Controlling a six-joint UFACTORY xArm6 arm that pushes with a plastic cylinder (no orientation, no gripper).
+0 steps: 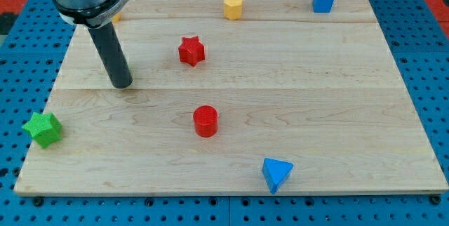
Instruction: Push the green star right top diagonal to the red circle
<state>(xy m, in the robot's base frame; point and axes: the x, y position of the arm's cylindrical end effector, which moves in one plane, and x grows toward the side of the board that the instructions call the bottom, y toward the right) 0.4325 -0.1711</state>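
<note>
One yellow block [116, 17] mostly hidden behind my gripperless rod, my tip [122, 84] far from green star [43, 128].

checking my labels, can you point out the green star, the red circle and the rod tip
green star [43, 128], camera view, on its top face at the board's left edge
red circle [205, 118], camera view, on its flat top
my tip [123, 84], camera view, the rod's very lower end
</note>
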